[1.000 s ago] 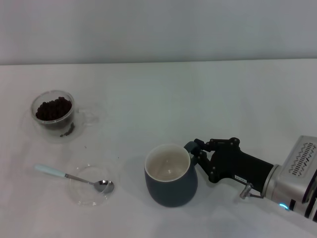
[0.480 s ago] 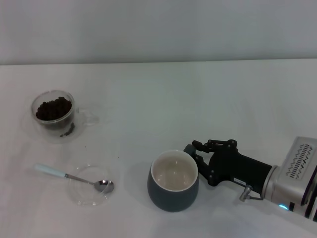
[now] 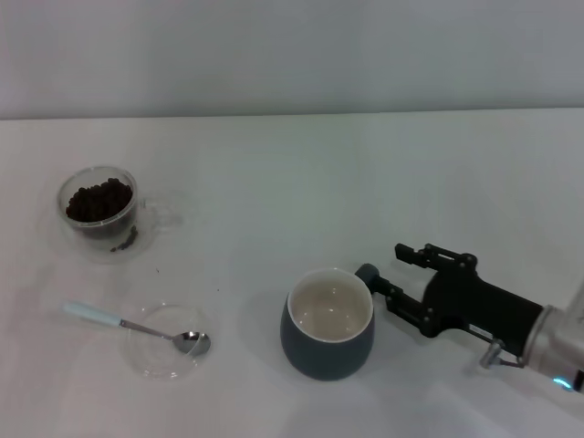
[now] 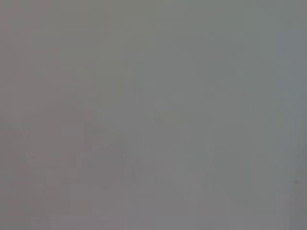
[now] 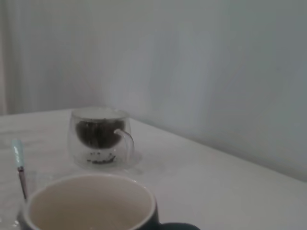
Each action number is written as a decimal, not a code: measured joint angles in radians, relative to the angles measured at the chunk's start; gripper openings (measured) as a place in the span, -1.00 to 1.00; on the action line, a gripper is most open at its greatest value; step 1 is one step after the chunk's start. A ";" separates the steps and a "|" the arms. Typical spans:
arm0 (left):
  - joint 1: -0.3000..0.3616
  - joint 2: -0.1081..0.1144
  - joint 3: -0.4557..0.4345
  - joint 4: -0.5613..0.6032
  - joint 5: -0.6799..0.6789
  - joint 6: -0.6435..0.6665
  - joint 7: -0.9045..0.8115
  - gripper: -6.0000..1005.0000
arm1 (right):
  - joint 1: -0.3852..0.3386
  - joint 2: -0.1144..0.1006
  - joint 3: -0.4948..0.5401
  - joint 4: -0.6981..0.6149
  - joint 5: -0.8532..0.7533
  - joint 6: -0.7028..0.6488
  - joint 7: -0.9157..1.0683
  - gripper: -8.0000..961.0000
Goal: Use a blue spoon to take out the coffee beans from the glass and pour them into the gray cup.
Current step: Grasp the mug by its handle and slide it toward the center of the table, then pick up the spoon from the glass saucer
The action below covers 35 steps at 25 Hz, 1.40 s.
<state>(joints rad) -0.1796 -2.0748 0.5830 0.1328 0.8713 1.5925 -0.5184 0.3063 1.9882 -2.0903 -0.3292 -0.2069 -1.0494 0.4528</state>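
Right now the white desk [image 3: 301, 173] holds everything. The right gripper [image 3: 394, 272] sits just beside the gray cup [image 3: 328, 336], jaws apart and holding nothing; a bump could tip it. The left gripper is out of sight. The glass [image 3: 98, 208] of coffee beans [image 3: 99, 199] stands far off. The blue spoon [image 3: 137, 327] rests on a clear dish [image 3: 164, 341] and could slide when grabbed.

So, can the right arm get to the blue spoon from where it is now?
Probably yes, with a long reach. The right gripper stands open beside the gray cup, whose handle is no longer between its fingers. The blue spoon lies across the table, its bowl on a clear dish; only the cup stands between.
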 joint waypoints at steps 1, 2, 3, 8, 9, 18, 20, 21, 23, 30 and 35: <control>0.000 0.000 0.000 0.000 0.000 0.000 0.000 0.77 | -0.001 -0.005 0.000 0.012 0.000 -0.026 0.001 0.11; 0.000 0.001 0.000 0.000 0.000 -0.001 0.000 0.77 | -0.002 -0.008 0.000 0.027 0.000 -0.057 0.003 0.16; 0.000 0.001 0.000 0.000 -0.001 -0.001 0.000 0.77 | -0.003 -0.011 0.001 0.041 0.000 -0.081 0.004 0.16; 0.000 0.001 0.000 -0.003 -0.023 -0.003 0.000 0.77 | -0.004 -0.030 0.001 0.111 0.000 -0.162 0.008 0.16; 0.000 0.001 0.000 -0.004 -0.024 -0.003 0.000 0.77 | -0.004 -0.035 0.001 0.127 0.001 -0.170 0.008 0.16; -0.006 -0.003 0.000 -0.060 -0.045 0.003 -0.053 0.77 | -0.028 -0.080 0.286 0.240 0.008 -0.295 -0.040 0.17; -0.007 -0.004 0.000 -0.101 -0.050 0.023 -0.157 0.77 | -0.041 -0.091 0.407 0.237 0.008 -0.323 -0.060 0.17; -0.007 -0.004 0.000 -0.108 -0.050 0.028 -0.174 0.77 | -0.046 -0.096 0.468 0.233 0.008 -0.333 -0.067 0.17; -0.007 -0.006 0.002 -0.148 -0.050 0.058 -0.278 0.77 | -0.049 -0.104 0.568 0.217 0.008 -0.344 -0.075 0.17; -0.014 -0.011 0.009 -0.302 -0.028 0.103 -0.574 0.77 | -0.015 -0.130 0.750 0.126 0.002 -0.300 -0.105 0.17; -0.020 -0.011 0.034 -0.342 0.006 0.044 -0.760 0.77 | 0.018 -0.131 0.785 0.054 -0.001 -0.231 -0.157 0.17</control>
<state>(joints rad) -0.2000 -2.0860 0.6167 -0.2095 0.8776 1.6366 -1.2781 0.3247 1.8567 -1.3055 -0.2748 -0.2077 -1.2800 0.2954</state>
